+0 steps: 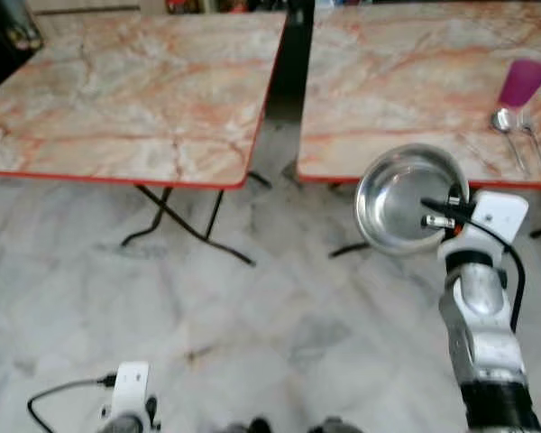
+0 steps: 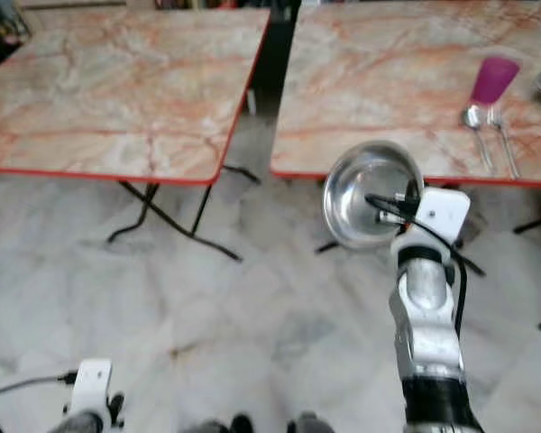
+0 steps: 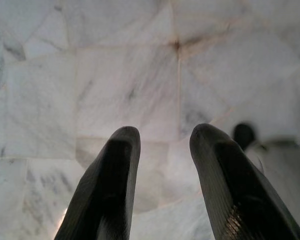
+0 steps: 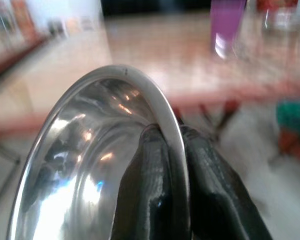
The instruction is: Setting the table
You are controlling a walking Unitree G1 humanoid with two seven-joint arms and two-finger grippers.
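Right gripper (image 1: 444, 213) carrying a steel bowl (image 1: 398, 200) near the right table (image 1: 406, 81)
Head views: bowl held tilted off the table's near edge; purple cup (image 1: 523, 83) and spoons (image 1: 507, 126) on top. Right wrist: fingers (image 4: 150, 195) pinch the rim. Left wrist: left gripper (image 3: 162, 150) parted over the floor (image 3: 115, 75)

No text, label, brand, number or sign can be read in any view. The marble-patterned tabletop (image 1: 406, 81) and the steel bowl (image 1: 401, 198) show plain surfaces, and the purple cup (image 1: 523, 81) near the tabletop's right edge bears no legible mark; background items are too blurred.
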